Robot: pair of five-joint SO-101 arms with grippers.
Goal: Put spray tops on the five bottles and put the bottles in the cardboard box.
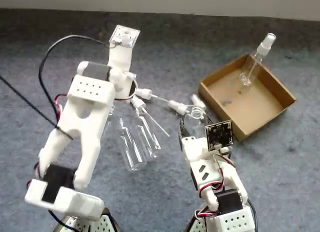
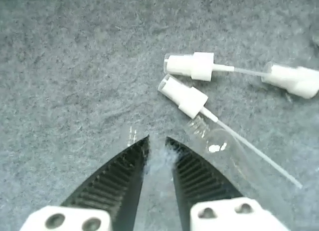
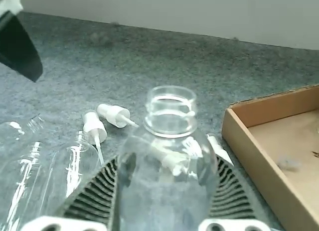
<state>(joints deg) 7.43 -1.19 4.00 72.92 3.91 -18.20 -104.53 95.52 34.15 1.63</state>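
Observation:
My right gripper [image 1: 198, 116] is shut on a clear bottle [image 3: 167, 156] with a bare, open neck, held just left of the cardboard box [image 1: 220, 103]. One capped bottle [image 1: 256, 59] leans inside that box. My left gripper [image 2: 157, 141] points down at the carpet with its fingers a narrow gap apart, beside a lying clear bottle [image 2: 219, 141]. Two white spray tops [image 2: 192, 65] [image 2: 184, 95] with long tubes lie just beyond its tips, and a third spray top [image 2: 294, 79] lies farther off. Two more bare bottles [image 1: 129, 144] [image 1: 150, 137] lie side by side below the left arm.
Grey carpet covers the whole work surface. The box's brown wall [image 3: 249, 141] rises close beside the held bottle. A black finger [image 3: 20, 47] of the other arm hangs over the lying bottles [image 3: 70, 166]. Black cables [image 1: 47, 57] loop to the left.

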